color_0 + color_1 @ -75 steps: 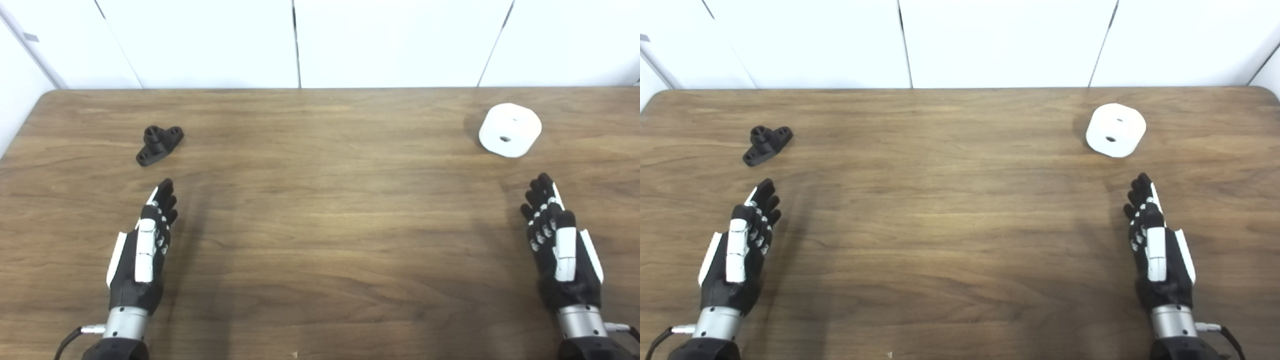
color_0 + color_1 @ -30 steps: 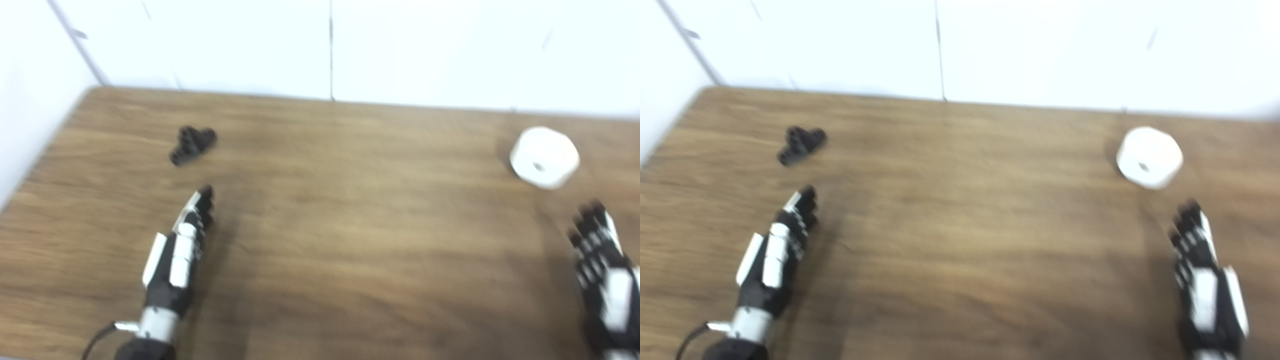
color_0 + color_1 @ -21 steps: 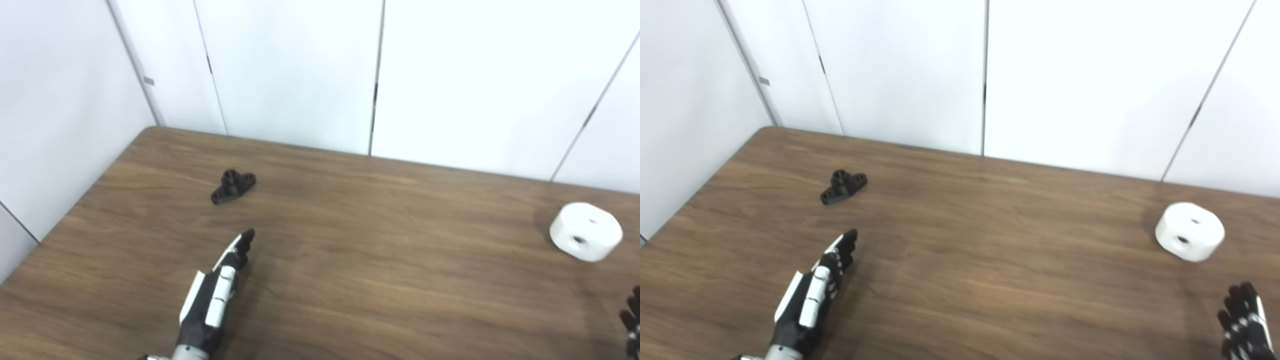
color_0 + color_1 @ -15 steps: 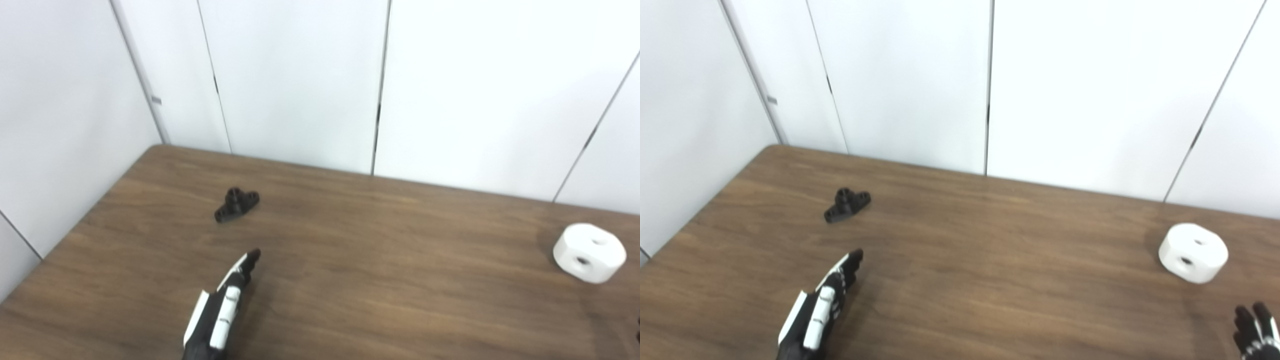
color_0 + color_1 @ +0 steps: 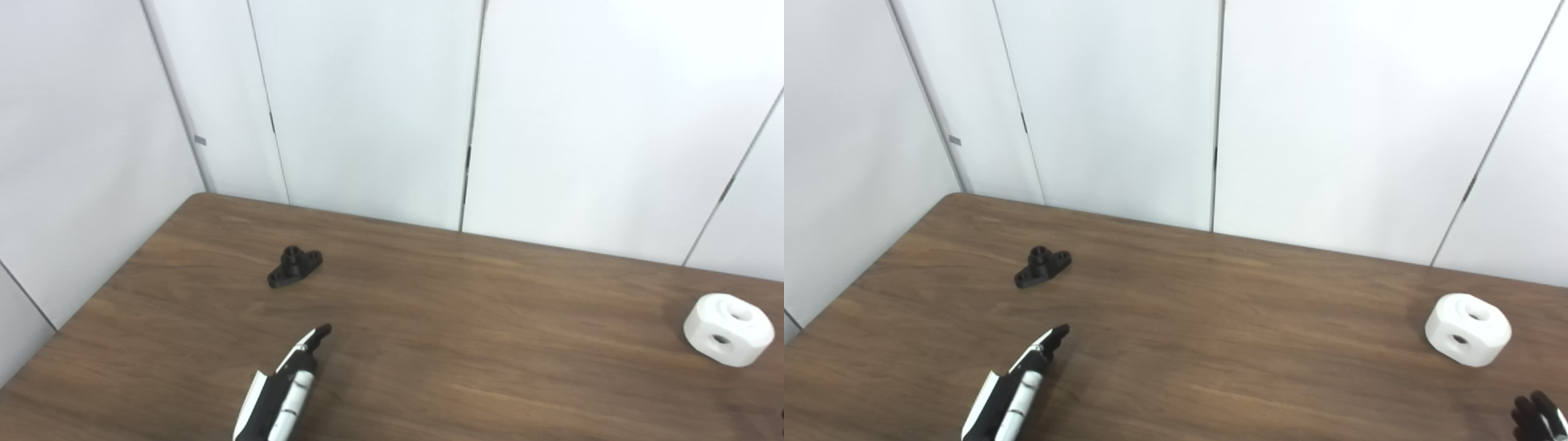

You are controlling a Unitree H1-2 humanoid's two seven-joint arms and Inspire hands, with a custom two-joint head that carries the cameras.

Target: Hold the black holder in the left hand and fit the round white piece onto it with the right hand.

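Left eye view: I read no writing on anything. The black holder, a small flanged base with a short hollow post, lies on the wooden table toward its far left. The round white piece, chunky with two holes, sits at the far right. My left hand stretches flat, fingers straight, holding nothing, short of the holder.

Right eye view: only the fingertips of my right hand show; I cannot tell their spread.
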